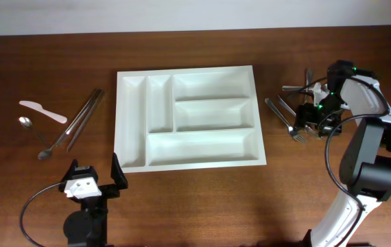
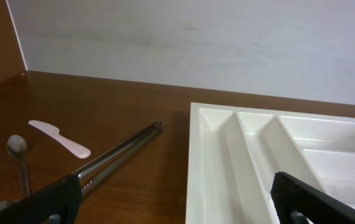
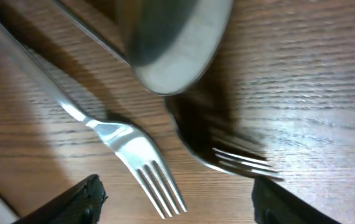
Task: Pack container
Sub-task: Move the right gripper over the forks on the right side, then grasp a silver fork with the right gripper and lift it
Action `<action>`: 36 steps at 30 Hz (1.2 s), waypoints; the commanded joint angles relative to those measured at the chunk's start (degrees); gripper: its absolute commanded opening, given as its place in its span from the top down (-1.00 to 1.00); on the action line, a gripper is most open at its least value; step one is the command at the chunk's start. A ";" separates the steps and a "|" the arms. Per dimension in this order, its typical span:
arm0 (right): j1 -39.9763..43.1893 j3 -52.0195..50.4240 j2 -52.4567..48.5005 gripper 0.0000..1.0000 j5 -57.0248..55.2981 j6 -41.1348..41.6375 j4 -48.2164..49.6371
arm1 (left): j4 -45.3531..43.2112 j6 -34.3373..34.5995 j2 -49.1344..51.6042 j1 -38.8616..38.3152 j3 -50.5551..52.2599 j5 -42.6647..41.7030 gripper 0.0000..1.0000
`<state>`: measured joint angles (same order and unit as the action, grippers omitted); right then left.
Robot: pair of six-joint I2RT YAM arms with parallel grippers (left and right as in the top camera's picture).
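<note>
My right gripper (image 3: 176, 200) hangs low over the heap of forks (image 1: 293, 118) at the right end of the table (image 1: 195, 202). Its fingers are spread wide with nothing between them. Right below lies one fork (image 3: 141, 163), tines toward me and handle running up to the left. A second fork (image 3: 233, 157), blurred, lies just beside it. A rounded metal piece (image 3: 172, 43) that I cannot name sits above both.

I judge the step to be picking up a single fork. To do it well, I should close across the near fork's neck or handle rather than its tines, at a spot where it lies apart from its neighbour. That way only one comes up. A slow, straight lift should let it slip free of the heap.

The container (image 1: 188, 116), a white cutlery tray, sits mid-table, well left of the forks, and all five compartments are bare. A long compartment suits a fork.

My left gripper (image 2: 176, 202), fingers also spread and holding nothing, hovers near the tray's near left corner. A metal knife, a white plastic knife (image 2: 59, 138) and two spoons lie beyond it.
</note>
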<state>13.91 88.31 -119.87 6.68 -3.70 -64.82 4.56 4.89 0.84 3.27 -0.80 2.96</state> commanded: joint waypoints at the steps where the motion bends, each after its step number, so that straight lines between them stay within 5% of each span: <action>1: 0.04 -3.61 -0.50 -0.45 0.37 -0.33 0.61 | 0.09 -1.11 -0.55 -0.24 0.28 -0.63 -0.99; 12: 0.04 -7.39 -0.50 0.05 0.37 -0.35 3.67 | 0.09 -1.11 -0.55 -0.24 0.26 -0.63 -0.98; 30: 0.04 -7.37 -0.50 0.09 0.35 -0.37 7.69 | 0.09 -1.11 -0.55 -0.24 0.28 -0.63 -0.99; 36: 0.04 -7.28 -0.50 0.24 0.37 -0.37 9.25 | 0.09 -1.11 -0.55 -0.24 0.26 -0.63 -0.99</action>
<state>13.91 82.11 -119.39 6.28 -3.66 -57.19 4.56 4.89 0.84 3.27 -0.80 2.96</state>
